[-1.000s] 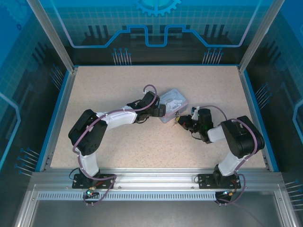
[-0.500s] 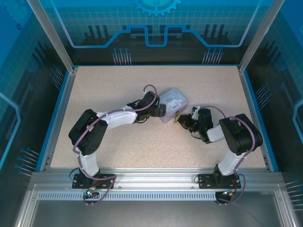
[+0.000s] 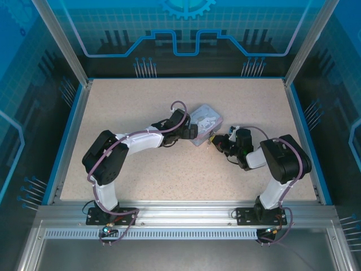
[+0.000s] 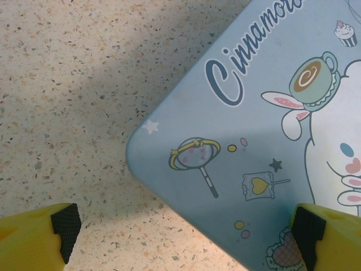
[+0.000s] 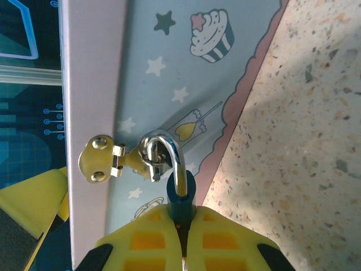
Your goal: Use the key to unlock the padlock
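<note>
Nearest us, our right gripper [image 5: 183,240] is clenched, its yellow fingers [image 5: 225,243] pressed together with their tips against the lower end of the padlock [image 5: 180,195]. A thin sliver of metal sits in the seam between them, and we cannot tell whether that is the key. The padlock's blue body points toward the fingers, and its shackle [image 5: 174,149] is hooked through the ring of the metal hasp [image 5: 104,161] on the side of the tin [image 5: 186,73]. The tin lies flat on the speckled table [image 3: 141,169], about mid-table. On its other side our left gripper [image 4: 186,237] is released, jaws spread wide, one pad [image 4: 66,228] over the table, the other pad over the printed lid, the tin's rounded corner between them
</note>
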`<state>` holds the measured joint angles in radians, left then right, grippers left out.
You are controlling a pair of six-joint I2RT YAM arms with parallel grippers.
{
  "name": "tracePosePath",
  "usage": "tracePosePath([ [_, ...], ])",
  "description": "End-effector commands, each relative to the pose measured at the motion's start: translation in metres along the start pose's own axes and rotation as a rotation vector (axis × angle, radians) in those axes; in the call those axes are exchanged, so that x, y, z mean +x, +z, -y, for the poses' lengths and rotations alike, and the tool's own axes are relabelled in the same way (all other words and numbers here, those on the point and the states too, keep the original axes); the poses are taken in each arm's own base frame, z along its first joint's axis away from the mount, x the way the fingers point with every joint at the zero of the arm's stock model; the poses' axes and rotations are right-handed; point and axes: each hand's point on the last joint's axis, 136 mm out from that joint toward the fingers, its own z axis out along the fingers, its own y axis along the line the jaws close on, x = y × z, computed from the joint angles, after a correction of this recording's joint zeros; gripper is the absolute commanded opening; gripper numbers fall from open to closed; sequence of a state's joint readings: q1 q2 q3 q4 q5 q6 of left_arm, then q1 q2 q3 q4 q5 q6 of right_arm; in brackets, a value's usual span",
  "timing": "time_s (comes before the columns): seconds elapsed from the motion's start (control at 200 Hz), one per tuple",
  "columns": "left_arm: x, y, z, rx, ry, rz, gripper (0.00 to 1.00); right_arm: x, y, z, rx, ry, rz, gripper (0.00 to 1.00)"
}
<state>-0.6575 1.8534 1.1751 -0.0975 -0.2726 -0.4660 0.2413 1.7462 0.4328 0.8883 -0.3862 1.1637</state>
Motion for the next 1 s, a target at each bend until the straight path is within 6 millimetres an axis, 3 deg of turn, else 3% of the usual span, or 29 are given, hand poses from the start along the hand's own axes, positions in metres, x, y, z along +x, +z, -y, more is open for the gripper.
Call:
tracePosePath([
  [0.0, 0.093, 0.014, -0.045, -0.146, 0.100, -0.298, 0.97, -0.030, 0.001, -0.010, -0.030, -0.004, 0.117, 0.00],
  [0.515, 0.097, 0.015, -0.047, -0.154, 0.100, -0.308, 0.97, -0.054, 0.009, -0.017, -0.069, 0.034, 0.168, 0.00],
  [0.99, 0.096, 0.014, -0.047, -0.155, 0.107, -0.308, 0.97, -0.051, 0.013, -0.013, 0.016, -0.114, -0.096, 0.00],
])
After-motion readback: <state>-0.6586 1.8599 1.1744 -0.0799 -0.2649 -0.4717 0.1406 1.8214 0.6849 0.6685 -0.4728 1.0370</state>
